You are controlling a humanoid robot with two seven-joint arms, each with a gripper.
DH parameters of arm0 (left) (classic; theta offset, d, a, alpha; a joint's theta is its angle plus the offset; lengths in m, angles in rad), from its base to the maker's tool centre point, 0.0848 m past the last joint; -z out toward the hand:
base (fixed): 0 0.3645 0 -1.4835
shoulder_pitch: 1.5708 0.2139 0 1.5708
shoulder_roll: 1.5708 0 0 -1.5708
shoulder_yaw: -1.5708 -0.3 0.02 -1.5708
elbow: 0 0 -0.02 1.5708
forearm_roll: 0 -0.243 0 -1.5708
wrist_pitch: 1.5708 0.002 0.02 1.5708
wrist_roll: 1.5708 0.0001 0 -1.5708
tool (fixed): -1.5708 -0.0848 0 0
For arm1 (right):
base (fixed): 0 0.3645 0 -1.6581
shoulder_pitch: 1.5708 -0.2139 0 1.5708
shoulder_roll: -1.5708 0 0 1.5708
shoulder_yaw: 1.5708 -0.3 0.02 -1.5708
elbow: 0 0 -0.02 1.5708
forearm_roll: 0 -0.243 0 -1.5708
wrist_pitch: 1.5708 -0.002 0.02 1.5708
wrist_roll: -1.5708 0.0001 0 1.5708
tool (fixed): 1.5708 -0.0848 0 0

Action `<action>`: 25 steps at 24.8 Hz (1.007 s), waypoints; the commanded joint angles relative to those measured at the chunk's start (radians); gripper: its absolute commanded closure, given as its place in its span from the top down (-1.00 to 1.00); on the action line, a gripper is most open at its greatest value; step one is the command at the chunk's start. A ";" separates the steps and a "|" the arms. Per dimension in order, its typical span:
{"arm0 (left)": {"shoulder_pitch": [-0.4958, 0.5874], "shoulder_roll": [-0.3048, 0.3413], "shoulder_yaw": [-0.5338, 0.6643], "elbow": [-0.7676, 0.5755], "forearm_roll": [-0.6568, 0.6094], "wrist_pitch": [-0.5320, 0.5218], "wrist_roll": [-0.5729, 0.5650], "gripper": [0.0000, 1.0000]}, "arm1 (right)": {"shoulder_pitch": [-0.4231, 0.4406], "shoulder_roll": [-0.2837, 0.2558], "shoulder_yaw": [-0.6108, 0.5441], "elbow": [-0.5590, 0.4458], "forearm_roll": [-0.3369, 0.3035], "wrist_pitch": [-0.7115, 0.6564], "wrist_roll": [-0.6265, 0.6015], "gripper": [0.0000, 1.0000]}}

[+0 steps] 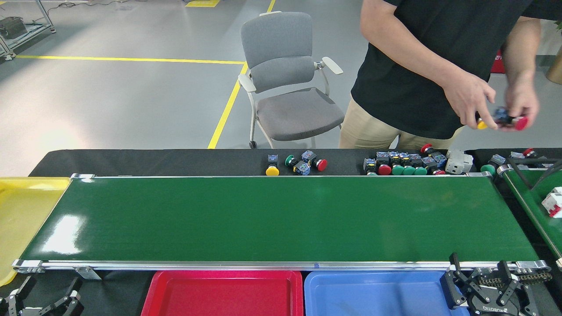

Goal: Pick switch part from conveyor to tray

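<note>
Conveyor [281, 219] spans the middle of the frame, glossy green belt, silver rails, surface bare. No switch part on it.

Switch parts lie on the black cloth just behind the far rail: a small group [298, 164] upper centre (yellow, green and red caps, blue bodies), a denser cluster [401, 164] to the right of it, with green and red caps. A white block [459, 161] sits at the cluster's right end.

Person [434, 57] in a black shirt stands behind the table, upper right. Both hands held together, one hand [467, 98] and the other [522, 101] gripping a few switch parts [505, 118], red and yellow caps showing, above the table.

Second green belt [533, 206] at the right edge, angled, carrying a white and red part [553, 202].

Near edge: red tray [221, 294] lower centre, blue tray [373, 294] to its right, both touching side by side. Yellow tray [22, 210] at the left end of the conveyor.

Right gripper [483, 281] lower right, over the blue tray's corner, fingers spread apart, holding nothing. Left gripper [44, 298] lower left corner, partly cut off; fingers look apart, nothing between them.

Grey chair [285, 74] on the floor behind.
</note>
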 commanded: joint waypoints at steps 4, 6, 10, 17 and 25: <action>0.000 0.005 -0.005 -0.011 0.004 0.002 0.009 1.00 | 0.000 0.000 -0.004 -0.012 -0.002 -0.002 -0.008 1.00; 0.000 0.007 -0.004 -0.015 0.004 0.002 0.009 1.00 | 0.004 0.001 -0.004 -0.012 -0.002 -0.018 -0.008 1.00; -0.003 0.003 0.004 -0.015 0.004 0.002 0.010 1.00 | 0.007 0.012 -0.004 -0.012 -0.002 -0.035 -0.009 1.00; -0.004 -0.009 -0.008 -0.049 0.005 0.002 0.010 1.00 | 0.006 0.015 -0.004 -0.014 -0.002 -0.035 -0.008 1.00; -0.006 -0.009 -0.007 -0.051 0.005 0.002 0.010 1.00 | 0.006 0.015 -0.004 -0.012 -0.002 -0.030 -0.005 0.99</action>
